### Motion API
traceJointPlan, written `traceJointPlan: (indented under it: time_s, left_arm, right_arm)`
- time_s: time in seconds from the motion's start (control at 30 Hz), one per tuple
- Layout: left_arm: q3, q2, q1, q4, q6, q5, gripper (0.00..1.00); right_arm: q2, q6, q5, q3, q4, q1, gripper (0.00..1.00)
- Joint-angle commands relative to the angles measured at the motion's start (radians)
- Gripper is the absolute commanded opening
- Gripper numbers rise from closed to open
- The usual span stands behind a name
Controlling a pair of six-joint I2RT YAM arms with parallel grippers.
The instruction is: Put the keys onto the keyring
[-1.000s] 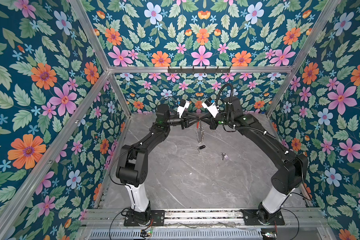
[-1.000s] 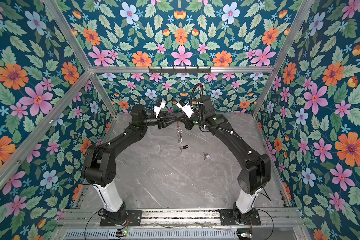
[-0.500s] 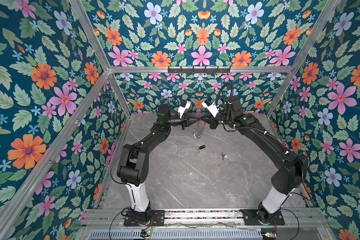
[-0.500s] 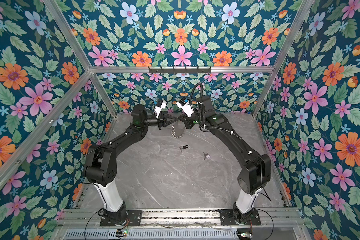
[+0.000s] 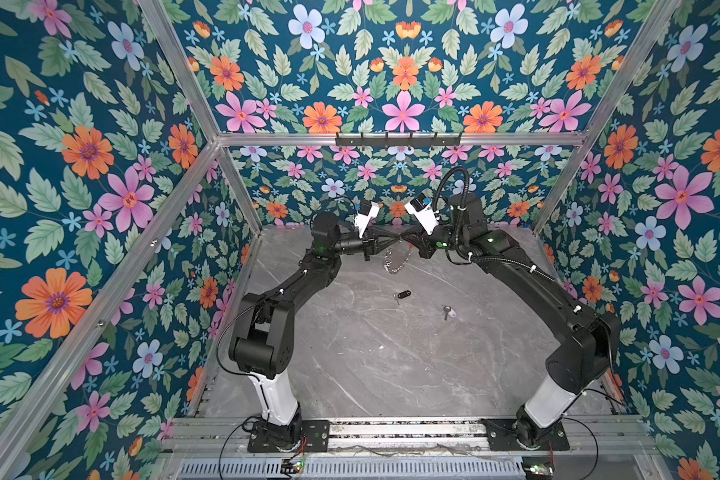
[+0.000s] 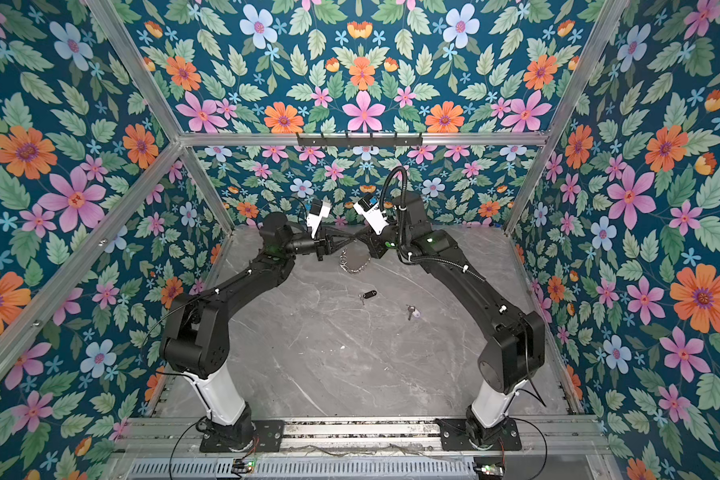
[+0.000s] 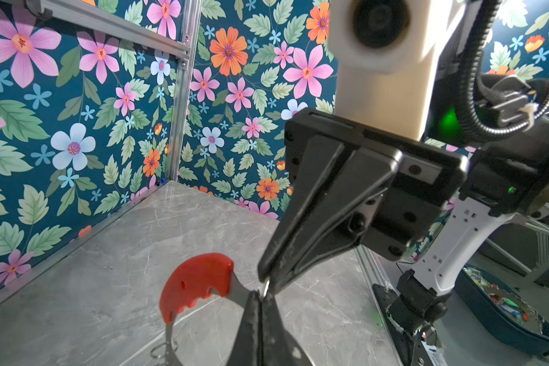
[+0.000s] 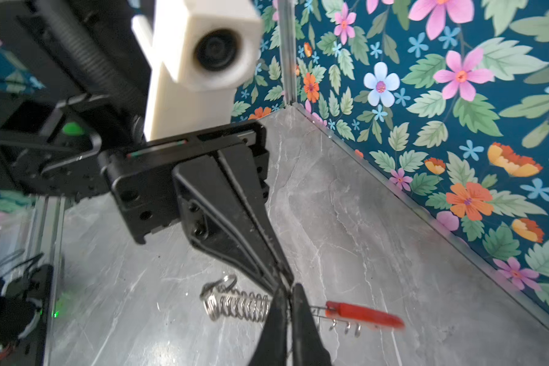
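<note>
Spreading out since a second ago, the keyring (image 5: 393, 262) is no longer dangling as a narrow strand. It's hanging as a loop beneath the two meeting grippers. The left gripper (image 7: 260, 301) is clamping tight on the metal band beside the red section (image 7: 197, 282). The right gripper (image 8: 288, 294) is showing a sliver of gap around the wire, so I can't call that grip. The lavender-tagged key (image 5: 449, 312) and dark-tagged key (image 5: 403, 295) are lying on the marble tabletop (image 5: 371, 353), nearer the arm bases, well apart from the ring.

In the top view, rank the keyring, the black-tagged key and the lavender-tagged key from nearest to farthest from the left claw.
1. The keyring, gripped by the left claw itself, near the back.
2. The black-tagged key, on the table, centre.
3. The lavender-tagged key, further right.
</note>
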Motion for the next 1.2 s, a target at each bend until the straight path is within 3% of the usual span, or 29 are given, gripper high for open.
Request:
traceJointPlan:
  time_s: [0.0, 0.17, 0.3, 0.53, 0.87, 1.17]
  left_arm:
    - [-0.034, -0.004, 0.002, 0.208, -0.134, -0.101, 0.0]
    - [-0.114, 0.018, 0.003, 0.546, -0.378, -0.193, 0.0]
    - [-0.142, 0.034, 0.003, 0.662, -0.464, -0.239, 0.0]
    - [-0.172, 0.015, 0.001, 0.686, -0.487, -0.327, 0.0]
    - [-0.216, -0.06, -0.024, 0.501, -0.412, -0.54, 0.0]
    - [-0.243, -0.069, -0.076, 0.58, -0.479, -0.66, 0.0]
  right_arm:
    - [-0.026, 0.107, 0.065, -0.032, 0.125, 0.0, 0.31]
    - [-0.062, 0.219, 0.138, -0.063, 0.169, -0.003, 0.37]
    - [-0.054, 0.338, 0.141, -0.073, 0.198, -0.027, 0.37]
    - [0.006, 0.474, 0.055, -0.047, 0.21, -0.043, 0.29]
    - [0.036, 0.537, -0.054, -0.059, 0.274, -0.04, 0.26]
    - [0.066, 0.568, -0.125, -0.032, 0.314, -0.025, 0.25]
